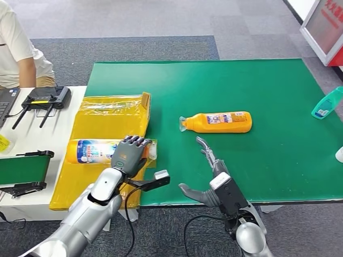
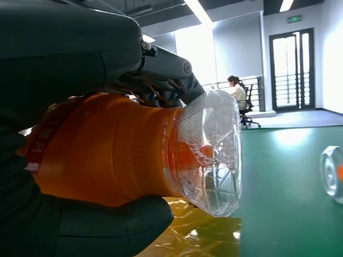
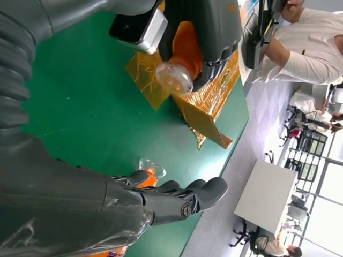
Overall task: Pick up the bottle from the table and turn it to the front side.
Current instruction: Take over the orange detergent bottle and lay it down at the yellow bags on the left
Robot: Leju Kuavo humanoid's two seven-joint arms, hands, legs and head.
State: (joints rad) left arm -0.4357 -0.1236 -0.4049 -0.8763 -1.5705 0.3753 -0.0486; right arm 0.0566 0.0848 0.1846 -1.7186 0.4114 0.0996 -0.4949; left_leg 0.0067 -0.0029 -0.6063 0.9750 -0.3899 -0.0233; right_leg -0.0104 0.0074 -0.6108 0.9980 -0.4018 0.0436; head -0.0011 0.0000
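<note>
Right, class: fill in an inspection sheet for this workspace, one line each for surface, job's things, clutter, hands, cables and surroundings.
Surface: green mat on a table.
Job's things: one orange bottle gripped over yellow plastic sheet; second orange bottle lying on its side on the mat.
Clutter: teal bottle at the mat's edge; black controller.
Hands: left hand holds the first bottle; right hand open, short of the second.
Cables: black cable by the left wrist.
Surroundings: seated person; grey carpet.
</note>
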